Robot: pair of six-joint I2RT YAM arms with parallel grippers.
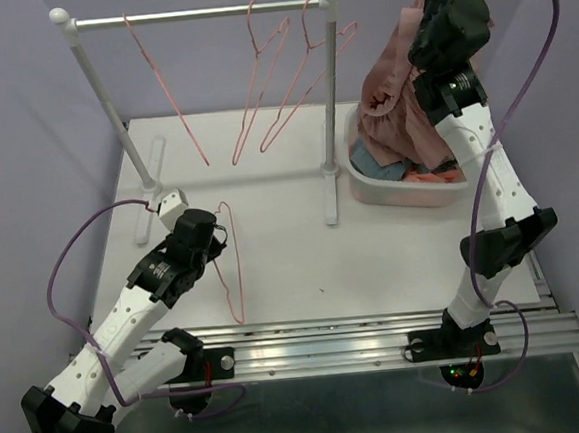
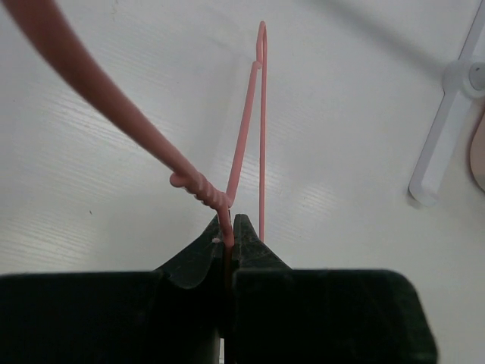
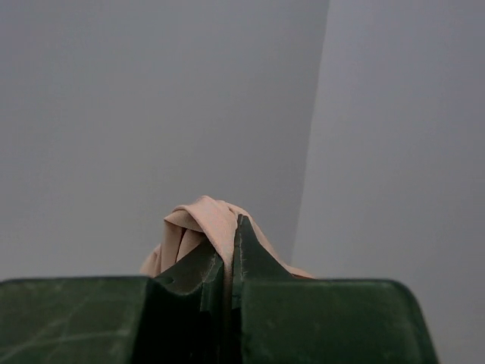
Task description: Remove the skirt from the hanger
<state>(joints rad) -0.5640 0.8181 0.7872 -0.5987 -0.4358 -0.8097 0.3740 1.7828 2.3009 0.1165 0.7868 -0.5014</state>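
Note:
A pink skirt (image 1: 393,108) hangs bunched from my right gripper (image 1: 433,0), raised high at the back right over the white basket (image 1: 438,197). In the right wrist view the gripper (image 3: 229,239) is shut on a fold of the skirt (image 3: 198,221). A bare pink wire hanger (image 1: 236,281) is held above the white table at the left. My left gripper (image 1: 218,234) is shut on it just below its twisted neck. The left wrist view shows that gripper (image 2: 230,224) pinching the hanger (image 2: 244,144), whose hook curves up to the left.
A white garment rack (image 1: 329,103) stands at the back of the table with several empty pink hangers (image 1: 264,83) on its bar. The basket holds other clothes (image 1: 381,164). One rack foot (image 2: 443,144) lies to the right of the left gripper.

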